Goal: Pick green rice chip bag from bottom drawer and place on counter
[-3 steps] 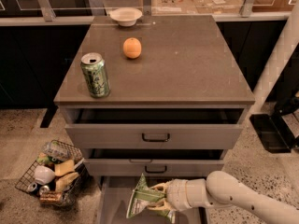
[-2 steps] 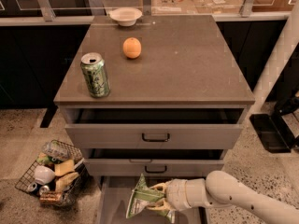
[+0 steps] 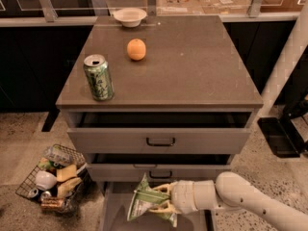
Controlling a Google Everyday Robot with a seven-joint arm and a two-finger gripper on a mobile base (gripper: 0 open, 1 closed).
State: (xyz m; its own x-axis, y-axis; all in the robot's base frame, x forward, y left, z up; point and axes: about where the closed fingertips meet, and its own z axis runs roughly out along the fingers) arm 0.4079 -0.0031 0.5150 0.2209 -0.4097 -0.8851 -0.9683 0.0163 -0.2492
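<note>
The green rice chip bag point(image 3: 146, 199), crinkly light green and white, is held sideways over the open bottom drawer point(image 3: 111, 211) at the bottom of the view. My gripper point(image 3: 162, 199), at the end of the white arm point(image 3: 250, 198) coming from the lower right, is shut on the bag's right side, one finger above and one below. The counter point(image 3: 192, 66) is the flat grey-brown cabinet top above, well higher than the bag.
On the counter stand a green drink can point(image 3: 98, 77) at the front left, an orange point(image 3: 136, 49) and a white bowl point(image 3: 129, 16) at the back. The two upper drawers point(image 3: 160, 139) stick out slightly. A wire basket point(image 3: 53, 177) of items sits on the floor at the left.
</note>
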